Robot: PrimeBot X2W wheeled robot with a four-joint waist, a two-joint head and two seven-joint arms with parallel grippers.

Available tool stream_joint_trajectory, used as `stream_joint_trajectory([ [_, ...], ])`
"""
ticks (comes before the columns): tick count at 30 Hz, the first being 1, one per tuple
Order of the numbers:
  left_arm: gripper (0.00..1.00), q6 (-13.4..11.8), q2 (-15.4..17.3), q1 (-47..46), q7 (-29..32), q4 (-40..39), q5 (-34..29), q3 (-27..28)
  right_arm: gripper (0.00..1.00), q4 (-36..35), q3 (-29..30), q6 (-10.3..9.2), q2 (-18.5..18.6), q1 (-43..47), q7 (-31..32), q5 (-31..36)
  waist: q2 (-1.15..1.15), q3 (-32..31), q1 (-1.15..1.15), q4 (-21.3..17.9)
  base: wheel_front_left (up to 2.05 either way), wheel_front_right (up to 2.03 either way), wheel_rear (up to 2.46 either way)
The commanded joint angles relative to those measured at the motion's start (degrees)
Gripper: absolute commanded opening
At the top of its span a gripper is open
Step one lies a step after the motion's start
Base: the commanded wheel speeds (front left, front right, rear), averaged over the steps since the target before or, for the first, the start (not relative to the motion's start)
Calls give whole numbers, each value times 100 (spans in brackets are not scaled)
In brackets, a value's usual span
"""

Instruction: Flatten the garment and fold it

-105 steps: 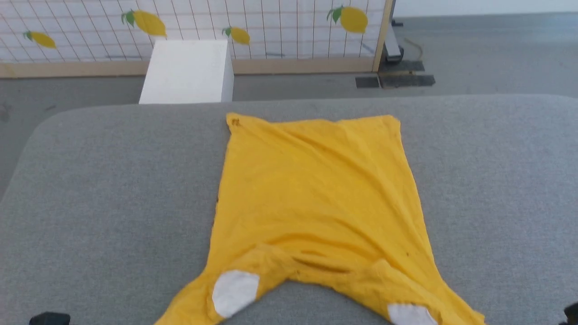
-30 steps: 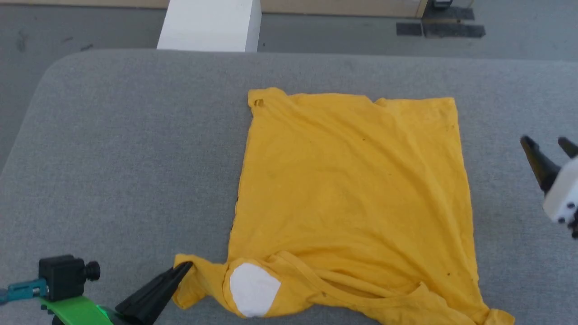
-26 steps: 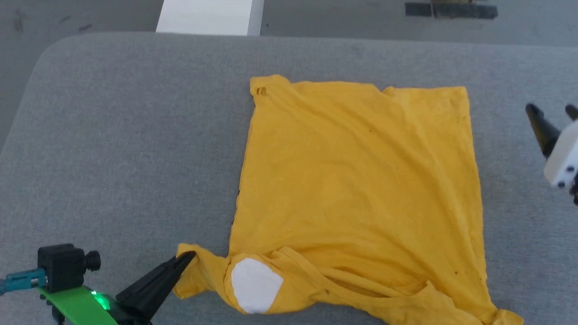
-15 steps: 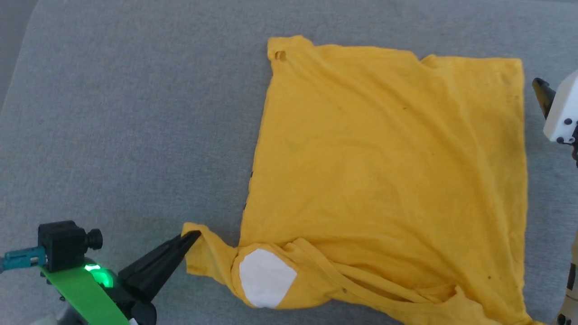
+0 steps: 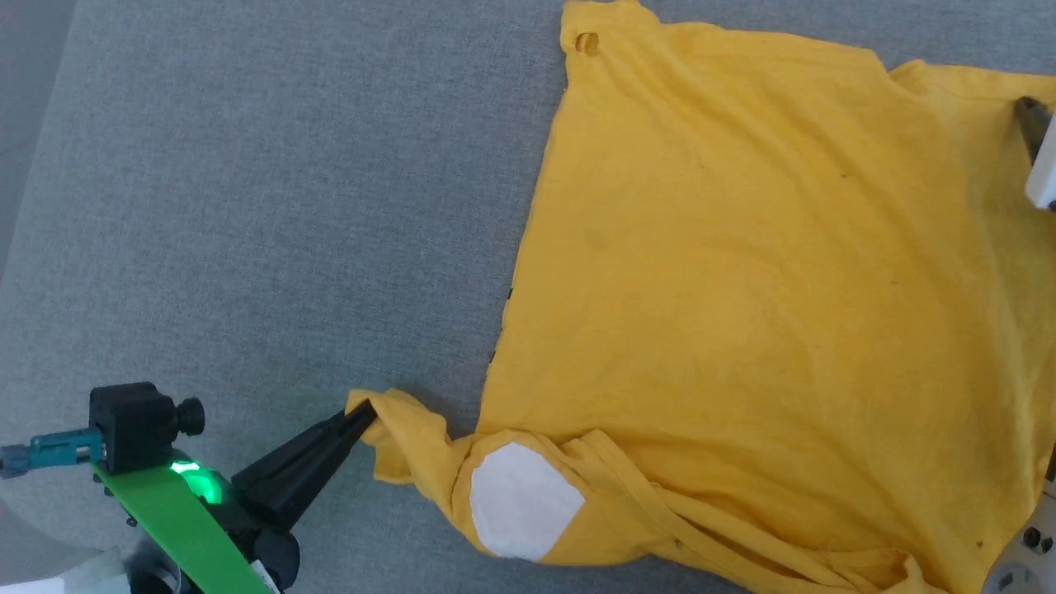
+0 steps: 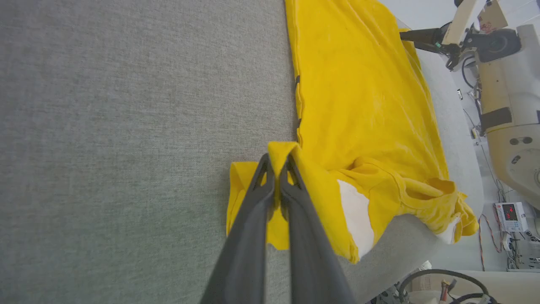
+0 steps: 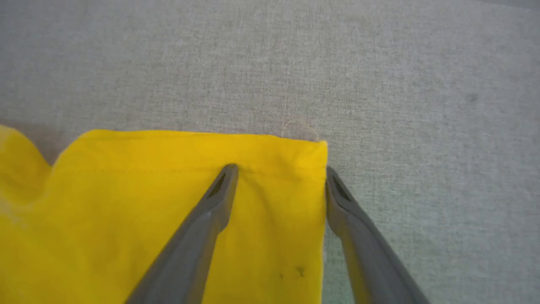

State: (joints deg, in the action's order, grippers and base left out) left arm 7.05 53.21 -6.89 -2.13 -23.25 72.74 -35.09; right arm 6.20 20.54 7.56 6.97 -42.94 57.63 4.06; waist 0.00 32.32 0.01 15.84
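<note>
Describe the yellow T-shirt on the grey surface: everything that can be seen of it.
The T-shirt is mustard-yellow, of thin, soft-looking cloth. It lies mostly flat with shallow creases on the grey fabric surface, bunched at the collar end nearest the robot. A white patch shows beside the collar, and a small hole-like mark at a far hem corner. The left gripper is shut on a sleeve's raised edge. The right gripper, open, straddles the other hem corner; contact cannot be told.
</note>
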Motion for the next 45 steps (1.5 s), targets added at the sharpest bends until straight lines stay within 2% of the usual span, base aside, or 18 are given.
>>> stream_joint_trajectory([
  [1, 0, 39, -26, -143, -33, 24, -43, -24, 100, 68, 37, -8, -54, 7, 111, 99, 0, 121, -1, 106, 0, 0, 0],
  [2, 0, 40, -25, -162, -36, 33, -39, -40, 100, 67, 65, -8, -62, 2, 165, 150, 0, 133, -1, 109, 0, 0, 0],
  [3, 0, 41, -23, -186, -43, 34, -36, -63, 49, 61, 95, -8, -73, -4, 241, 206, 0, 147, -1, 108, 0, 0, 0],
  [5, 0, 42, -16, -223, -64, 34, -22, -101, 0, 33, 178, -8, -114, -9, 419, 297, 0, 165, -1, 93, 0, 0, 0],
  [10, 0, 43, 37, -282, -122, 72, 10, -173, 0, -108, 280, -8, -229, -34, 649, 337, 0, 119, -1, 18, 0, 0, 0],
  [14, 0, 43, 74, -301, -208, 80, 24, -212, 0, -189, 262, -8, -260, -4, 572, 294, 0, -34, -1, -85, 0, 0, 0],
  [21, 0, 34, 104, -239, -423, 188, -67, -211, 0, -264, -39, -8, -112, 248, -300, -138, 0, -524, -1, -393, 0, 0, 0],
  [22, 0, -74, 110, -175, -436, 243, -133, -240, 0, -275, -128, -8, -49, 577, -854, -478, 0, -840, -1, -553, 0, 0, 0],
  [23, 0, -140, 117, -147, -426, 249, -167, -259, 0, -300, -128, -8, -32, 742, -1052, -601, 0, -950, -1, -605, 0, 0, 0],
  [24, 0, -341, 130, -41, -396, 259, -221, -316, 0, -358, -162, -8, 16, 1286, -1448, -873, 0, -1277, -1, -769, 0, 0, 0],
  [28, 0, -594, 153, 184, -392, 180, -179, -376, 0, -557, -69, -8, 51, 2138, -1769, -1277, 0, -1705, -1, -1004, 0, 0, 0],
  [33, 0, -865, 213, 472, -437, 28, -124, -417, 0, -972, 149, -8, 34, 3178, -1882, -1763, 0, -2104, -1, -1276, 0, 0, 0],
  [38, 0, -1060, 269, 673, -439, -132, -89, -462, 0, -1381, 398, -8, -145, 4314, -1806, -2202, 0, -2363, -1, -1498, 0, 0, 0],
  [45, 0, -1267, 339, 894, -435, -289, -16, -501, 0, -1554, 666, -8, -329, 5743, -1675, -2652, 0, -2627, -1, -1696, 0, 0, 0],
])
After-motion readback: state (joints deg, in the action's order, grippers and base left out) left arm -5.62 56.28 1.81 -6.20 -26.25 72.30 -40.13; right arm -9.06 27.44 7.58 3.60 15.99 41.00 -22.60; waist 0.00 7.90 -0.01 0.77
